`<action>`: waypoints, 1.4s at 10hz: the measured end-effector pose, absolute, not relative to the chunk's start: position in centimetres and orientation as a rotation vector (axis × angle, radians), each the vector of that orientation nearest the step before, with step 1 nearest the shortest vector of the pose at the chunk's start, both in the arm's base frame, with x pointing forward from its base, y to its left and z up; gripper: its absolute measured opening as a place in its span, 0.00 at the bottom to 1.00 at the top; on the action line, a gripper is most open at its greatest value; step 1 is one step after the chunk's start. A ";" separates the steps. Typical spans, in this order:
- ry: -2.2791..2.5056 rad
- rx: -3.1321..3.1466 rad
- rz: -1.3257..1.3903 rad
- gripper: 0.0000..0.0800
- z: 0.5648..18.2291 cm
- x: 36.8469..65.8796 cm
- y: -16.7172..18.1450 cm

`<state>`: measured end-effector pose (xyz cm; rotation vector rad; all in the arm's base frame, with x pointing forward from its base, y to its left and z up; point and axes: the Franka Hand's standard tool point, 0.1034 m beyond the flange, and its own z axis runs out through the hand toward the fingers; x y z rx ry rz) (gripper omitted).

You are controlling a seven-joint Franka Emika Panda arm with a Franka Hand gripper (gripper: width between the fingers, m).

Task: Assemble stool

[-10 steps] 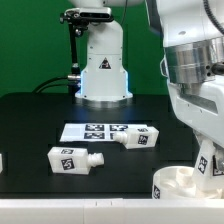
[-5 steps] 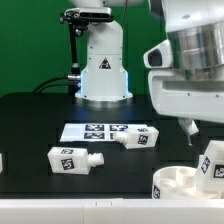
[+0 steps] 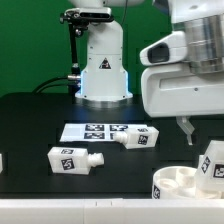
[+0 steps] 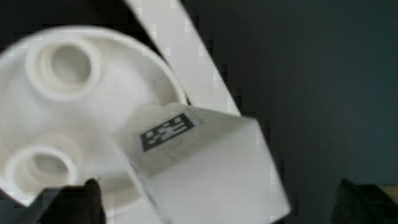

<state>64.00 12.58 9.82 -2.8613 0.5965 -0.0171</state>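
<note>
open, empty gripper (image 4: 221,196) hangs above a white leg (image 3: 212,160) standing in the round stool seat (image 3: 176,187) at the exterior view's lower right; next, probably grasp that standing leg squarely across its flat sides.

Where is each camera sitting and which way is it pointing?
Exterior view: off the arm, facing across the black table toward the robot base; the arm and its gripper show.
Wrist view: on the wrist, looking down at the seat and a leg, between its open fingertips.
Both share the seat and that leg.
</note>
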 end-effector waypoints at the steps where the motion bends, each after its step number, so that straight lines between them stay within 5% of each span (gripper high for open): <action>1: 0.244 -2.938 -0.056 0.81 9.7 63.9 12.8; 7: -0.516 -2.951 -0.111 0.81 9.5 63.8 12.5; 10: -1.297 -2.808 -0.094 0.81 8.5 63.4 12.5; 14: -1.626 -2.654 -0.077 0.81 7.4 63.6 11.9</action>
